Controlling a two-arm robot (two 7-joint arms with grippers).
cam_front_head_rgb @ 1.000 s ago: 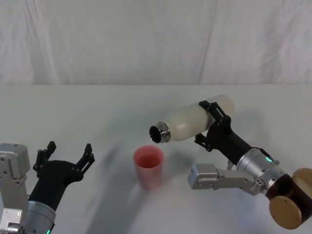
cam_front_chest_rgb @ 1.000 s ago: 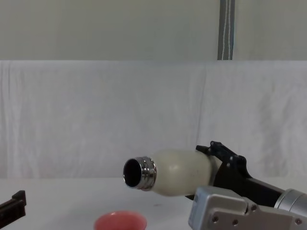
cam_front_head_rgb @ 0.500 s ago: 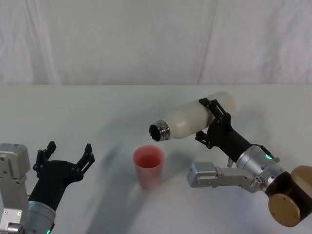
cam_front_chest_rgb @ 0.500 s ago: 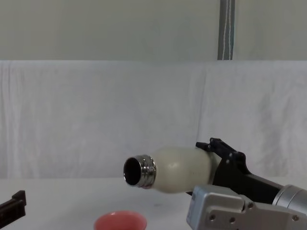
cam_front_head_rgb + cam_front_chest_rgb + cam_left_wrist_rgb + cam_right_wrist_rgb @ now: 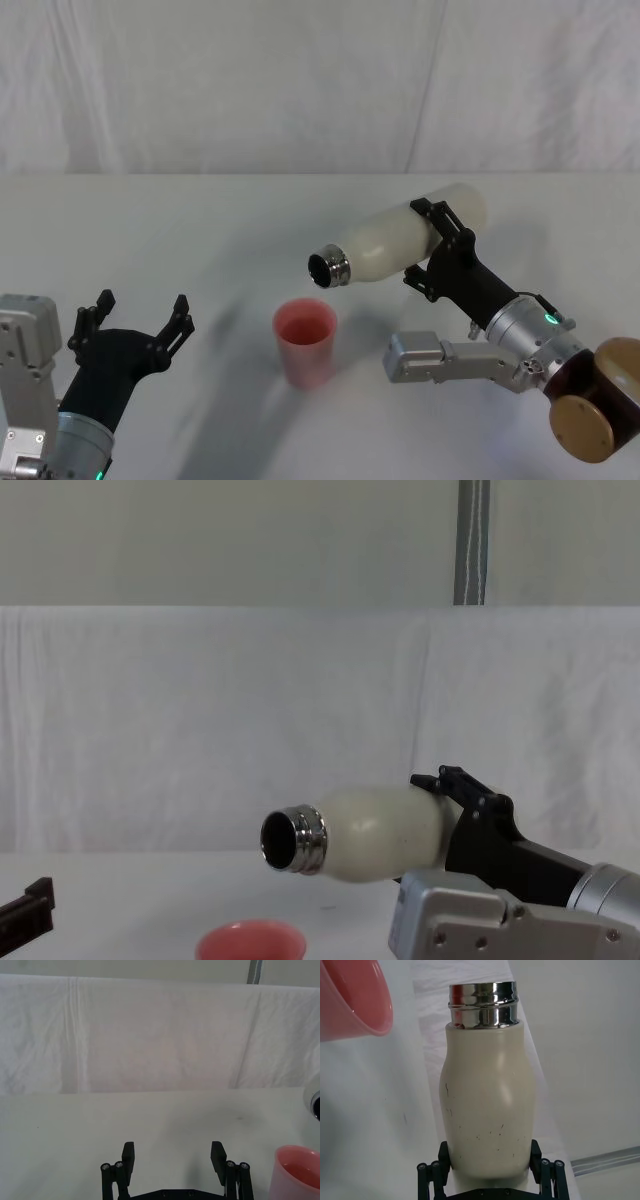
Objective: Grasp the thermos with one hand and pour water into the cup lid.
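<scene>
While the head view gives the whole layout, the right wrist view is where u actually see the small dark scuffs on the thermos (image 5: 487, 1110) and its shiny threaded steel neck, w/ the right gripper (image 5: 490, 1172) fingers clamped on either side of the lower body. The chest view looks almost straight into the dark mouth of the neck, and just catches the rim of the cup lid (image 5: 250, 942) at the bottom edge.

Thermos (image 5: 400, 243) is held in the air, long axis near horizontal, tilted a bit so the open mouth points toward the robot's left and slightly down. The mouth sits above and just to the right of the pink-red cup lid (image 5: 306, 342), which stands upright on the white table (image 5: 200, 230) (not touching the bottle).

The left wrist view shows the cup's inside wall and the left gripper (image 5: 174, 1157) w/ fingers spread wide, holding nothing. That left gripper (image 5: 130, 320) hangs low at the robot's left, well apart from the cup.

Count: one thermos, one cup lid, two grippers.
</scene>
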